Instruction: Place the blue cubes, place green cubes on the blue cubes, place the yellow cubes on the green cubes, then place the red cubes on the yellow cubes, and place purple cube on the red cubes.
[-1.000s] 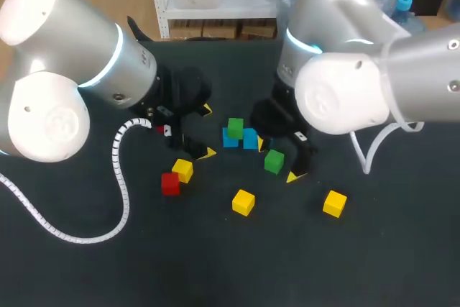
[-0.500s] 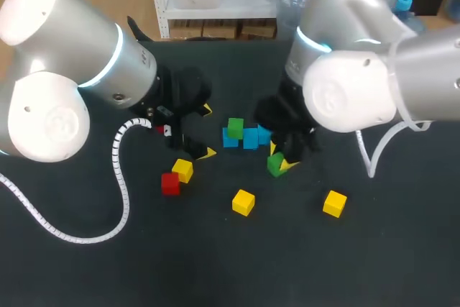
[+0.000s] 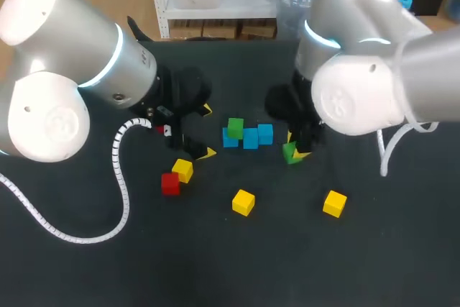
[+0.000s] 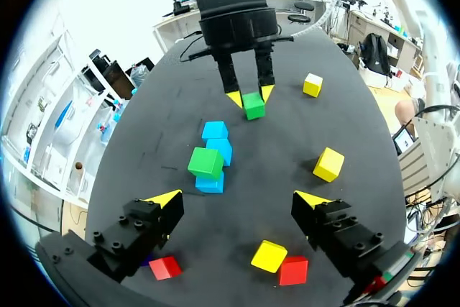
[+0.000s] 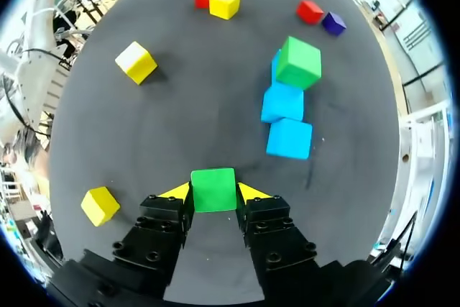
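Three blue cubes (image 3: 250,138) lie in a row at mid-table, and a green cube (image 3: 235,127) sits on the leftmost one. Just right of the row, my right gripper (image 3: 295,150) is shut on a second green cube (image 5: 213,188), seen between its yellow tips in the right wrist view and at the far side (image 4: 253,106) in the left wrist view. My left gripper (image 3: 208,131) stands open left of the row, holding nothing. A red cube (image 3: 170,183) and yellow cube (image 3: 182,170) touch near it. Another red cube (image 5: 310,11) and a purple cube (image 5: 333,23) lie beside the left gripper.
Two more yellow cubes (image 3: 244,202) (image 3: 334,203) lie apart toward the front of the dark table (image 3: 215,264). My left arm's white cable (image 3: 118,177) loops over the table's left part. A white shelf rack (image 3: 374,152) is behind the table.
My right gripper closed on the loose green cube and carried it to the right and slightly farther back. The left arm and the other cubes stayed put.
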Robot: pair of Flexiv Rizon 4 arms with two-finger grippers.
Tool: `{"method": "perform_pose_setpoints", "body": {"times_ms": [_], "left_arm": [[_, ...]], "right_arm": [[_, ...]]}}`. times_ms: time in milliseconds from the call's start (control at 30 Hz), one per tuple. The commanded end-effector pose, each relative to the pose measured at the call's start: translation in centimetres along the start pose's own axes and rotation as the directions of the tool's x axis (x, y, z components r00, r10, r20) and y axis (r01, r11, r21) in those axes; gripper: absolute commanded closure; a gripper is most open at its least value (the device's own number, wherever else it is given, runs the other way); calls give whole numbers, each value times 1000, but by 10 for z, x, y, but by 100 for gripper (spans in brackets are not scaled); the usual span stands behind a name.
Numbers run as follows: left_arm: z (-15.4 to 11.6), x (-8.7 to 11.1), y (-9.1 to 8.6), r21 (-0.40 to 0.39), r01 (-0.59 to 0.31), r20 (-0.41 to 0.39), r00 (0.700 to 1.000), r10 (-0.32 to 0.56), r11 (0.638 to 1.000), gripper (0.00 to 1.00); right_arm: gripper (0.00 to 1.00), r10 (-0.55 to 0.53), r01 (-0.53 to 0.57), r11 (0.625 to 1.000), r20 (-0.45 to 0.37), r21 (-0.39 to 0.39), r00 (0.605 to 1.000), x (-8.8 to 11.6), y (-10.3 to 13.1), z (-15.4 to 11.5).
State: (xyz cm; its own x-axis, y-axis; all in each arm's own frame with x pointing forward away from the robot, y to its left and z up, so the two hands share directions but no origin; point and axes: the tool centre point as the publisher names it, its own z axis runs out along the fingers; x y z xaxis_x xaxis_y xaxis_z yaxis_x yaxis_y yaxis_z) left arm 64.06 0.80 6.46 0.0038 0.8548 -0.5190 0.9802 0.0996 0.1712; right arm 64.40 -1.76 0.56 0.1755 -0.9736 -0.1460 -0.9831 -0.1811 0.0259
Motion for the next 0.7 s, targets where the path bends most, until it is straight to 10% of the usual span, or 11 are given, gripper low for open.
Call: {"method": "perform_pose_setpoints", "body": {"times_ms": [33,700], "left_arm": [[0,2,0,1,-3,6,1000,3,1000,0],[0,2,0,1,-3,6,1000,3,1000,0]], "right_arm": [[100,22,-22,1000,-20,18,1000,0,10,-1],[100,119,-119,993,11,17,993,27,22,2]]}}
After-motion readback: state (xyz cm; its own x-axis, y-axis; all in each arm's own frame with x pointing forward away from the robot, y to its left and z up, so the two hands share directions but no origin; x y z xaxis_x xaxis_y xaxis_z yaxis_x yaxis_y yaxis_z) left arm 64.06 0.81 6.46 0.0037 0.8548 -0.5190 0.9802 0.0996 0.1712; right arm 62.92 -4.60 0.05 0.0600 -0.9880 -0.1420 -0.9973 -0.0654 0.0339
